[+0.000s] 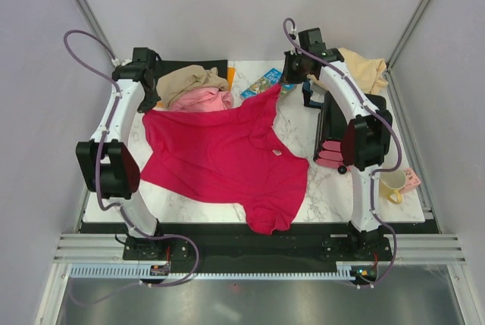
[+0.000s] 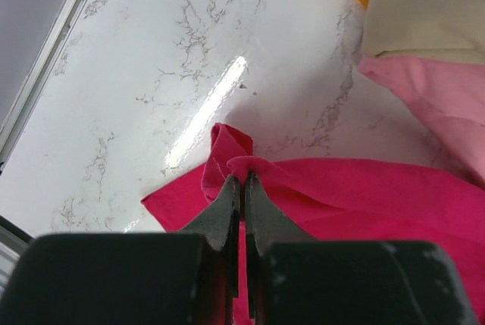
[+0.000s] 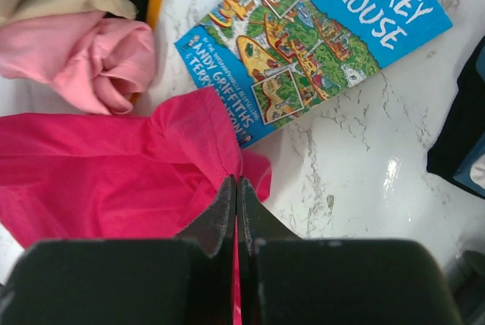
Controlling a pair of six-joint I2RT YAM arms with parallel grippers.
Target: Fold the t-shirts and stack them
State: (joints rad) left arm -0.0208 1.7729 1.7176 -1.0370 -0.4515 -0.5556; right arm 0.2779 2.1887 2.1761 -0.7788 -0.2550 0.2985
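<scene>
Top external view, both arms reaching toward the far side of the marble table (image 1: 333, 189); the crimson red t-shirt (image 1: 227, 154) lies spread across the centre of the frame, rumpled, one end reaching the table's near edge at lower centre; the left gripper (image 1: 150, 105) has its jaws clamped on the shirt's corner at centre left, and the left wrist view shows the two dark fingers pressed together with a small bunched fold of red cloth pinched at their tips, bare marble beyond; the right gripper (image 1: 289, 82) is likewise closed on the opposite far corner at upper centre right, and the right wrist view shows its fingers meeting on the red hem just below the blue illustrated book (image 1: 265, 82), whose lower corner the cloth overlaps; the pink t-shirt (image 1: 201, 99) sits crumpled at upper left, touching the far edge of the red one, with the tan-brown t-shirt (image 1: 189, 79) heaped just behind it; the pale peach-cream t-shirt (image 1: 364, 67) lies apart in the upper right, behind the right arm; a yellow mug (image 1: 392, 186) stands at the table's right edge.
</scene>
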